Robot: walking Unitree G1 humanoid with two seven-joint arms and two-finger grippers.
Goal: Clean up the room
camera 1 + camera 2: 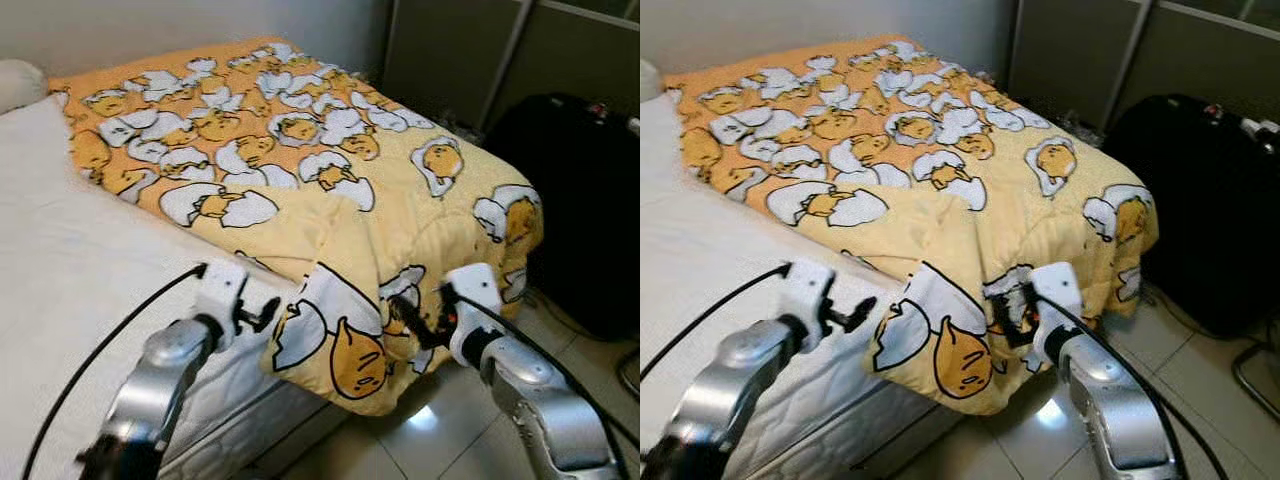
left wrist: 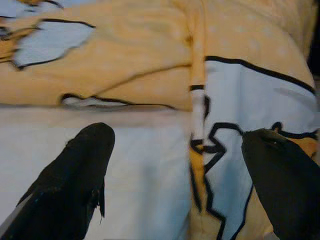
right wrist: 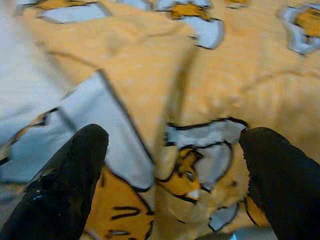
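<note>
From the head views, a soft, puffy yellow quilt (image 1: 330, 180) printed with egg cartoons lies over the white bed (image 1: 60, 260), one corner drooping off the bed's foot edge. The left wrist view shows the left gripper (image 2: 175, 170) spread wide at the quilt's folded hem above the mattress. The right wrist view, somewhat blurred, shows the right gripper (image 3: 170, 170) likewise spread before the hanging corner, probably the easiest handhold, since the limp cloth will sag and bunch.

pillow (image 1: 18, 82) cut off at edge, black bag (image 1: 585, 200) partly cropped

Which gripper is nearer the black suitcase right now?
Right. The right gripper is at the quilt's hanging foot-end corner, on the side toward the black suitcase. The left gripper sits over the white mattress edge, beyond that corner.
</note>
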